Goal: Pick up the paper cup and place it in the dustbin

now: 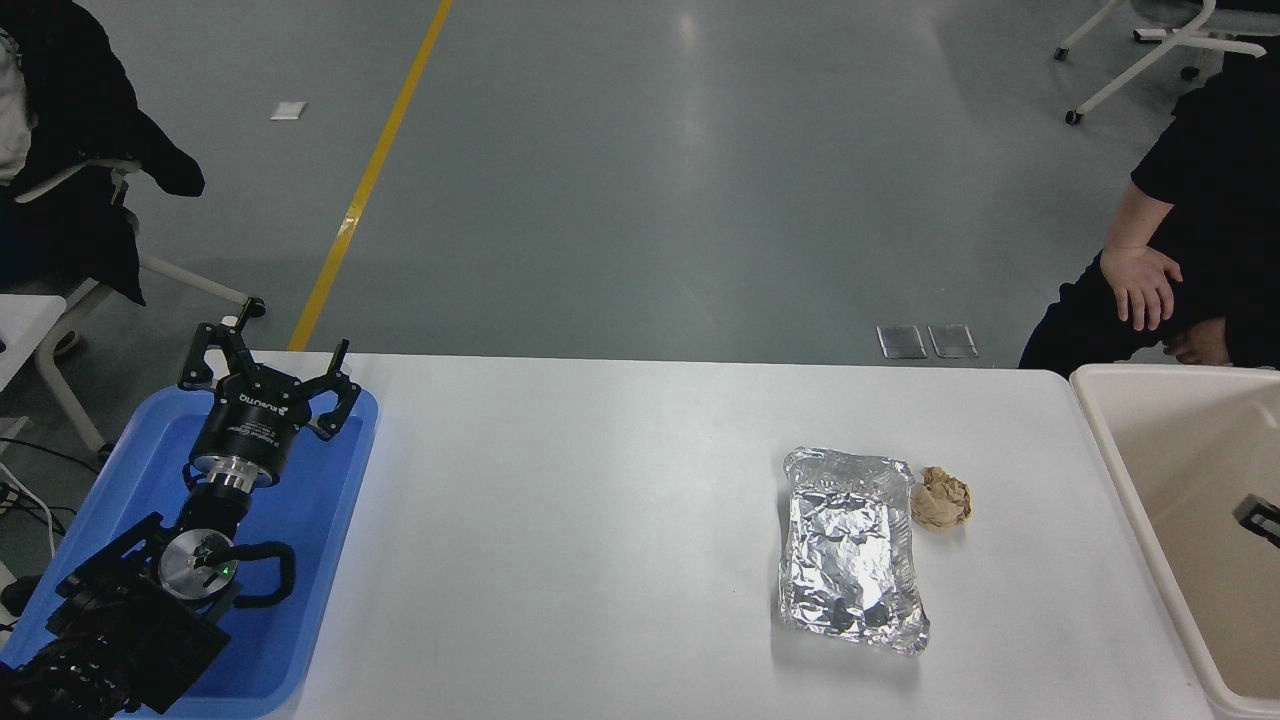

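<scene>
**Paper cup not visible; dustbin at the table's right end**

Paper cup: it does not show anywhere in the head view, so its place cannot be told. The dustbin (1120,470), a cream-beige plastic bin with a rounded rim and smooth deep walls, stands against the right end of the white table (560,520) and runs out of the picture at the right and bottom. Inside its outline, at the picture's right edge, a small black part of the right gripper (1258,520) pokes in over the bin's inner wall. So little of it shows that I cannot tell whether it is open, closed or holding anything.

On the table left of the bin lies a crumpled foil tray (850,550), rectangular and shallow, with its long side running away from the camera. A crumpled brown paper ball (940,498) sits just beside the tray's far right corner, between the tray and the bin.

Well apart, at the table's left end, a blue shallow tray (340,560) lies under the left arm. The left gripper (272,352) hangs over the tray's far edge with its claws spread wide and nothing between them.

Beyond the table is grey floor with a yellow line (380,170). A person in dark clothes sits at the upper right, one hand (1140,285) resting on a knee.
</scene>
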Robot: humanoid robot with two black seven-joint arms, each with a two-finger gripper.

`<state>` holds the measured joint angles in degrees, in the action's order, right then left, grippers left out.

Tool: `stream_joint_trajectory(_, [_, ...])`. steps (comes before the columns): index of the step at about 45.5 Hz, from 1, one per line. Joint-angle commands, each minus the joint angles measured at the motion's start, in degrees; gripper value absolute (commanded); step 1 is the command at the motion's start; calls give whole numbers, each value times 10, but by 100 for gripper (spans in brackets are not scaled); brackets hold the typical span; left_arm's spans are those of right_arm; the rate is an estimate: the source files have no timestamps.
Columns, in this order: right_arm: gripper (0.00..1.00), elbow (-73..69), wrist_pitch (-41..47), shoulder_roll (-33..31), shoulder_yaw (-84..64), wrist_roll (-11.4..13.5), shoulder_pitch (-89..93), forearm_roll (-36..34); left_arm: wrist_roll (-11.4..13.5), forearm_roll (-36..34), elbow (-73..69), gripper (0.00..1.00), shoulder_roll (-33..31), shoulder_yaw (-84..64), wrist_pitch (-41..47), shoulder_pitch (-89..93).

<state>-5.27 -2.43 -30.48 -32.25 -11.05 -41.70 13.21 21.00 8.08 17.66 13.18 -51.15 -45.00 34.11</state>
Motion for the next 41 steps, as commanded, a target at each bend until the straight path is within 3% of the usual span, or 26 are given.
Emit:
stream_joint_trajectory(1, [100, -83, 2, -28, -96, 0, -185, 2, 0, 0, 0, 100, 0, 0, 0, 0])
stream_joint_trajectory(16, [100, -356, 26, -27, -300, -1, -471, 6, 0, 0, 1, 100, 0, 0, 0, 0])
stream_joint_trajectory(41, [100, -670, 289, -25, -443, 2, -793, 12, 0, 0, 0, 100, 0, 0, 0, 0])
